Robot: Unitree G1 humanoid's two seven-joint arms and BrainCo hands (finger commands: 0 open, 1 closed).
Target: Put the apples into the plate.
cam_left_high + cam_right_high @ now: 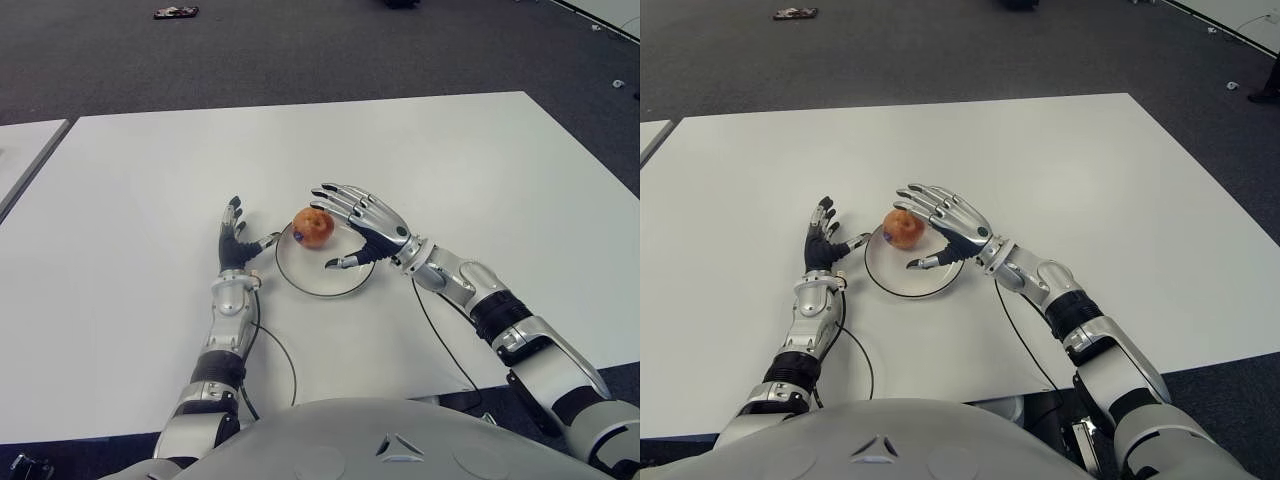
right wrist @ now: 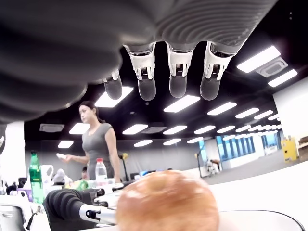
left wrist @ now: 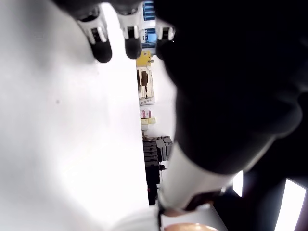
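Observation:
One reddish-yellow apple [image 1: 313,227] sits in the white plate [image 1: 300,281] near the middle of the white table [image 1: 140,180], toward the plate's far-left rim. My right hand [image 1: 345,226] hovers just right of the apple, over the plate, open with fingers spread and thumb low near the plate's near side; it does not touch the apple. In the right wrist view the fingertips [image 2: 177,77] hang apart above the apple [image 2: 166,204]. My left hand [image 1: 237,238] shows just left of the plate, fingers extended, holding nothing. No other apple is in view.
A black cable [image 1: 283,355] runs along the table beside my left forearm. Another table's edge [image 1: 25,150] shows at far left. A small dark object [image 1: 175,12] lies on the grey floor beyond. A person [image 2: 98,144] stands in the background of the right wrist view.

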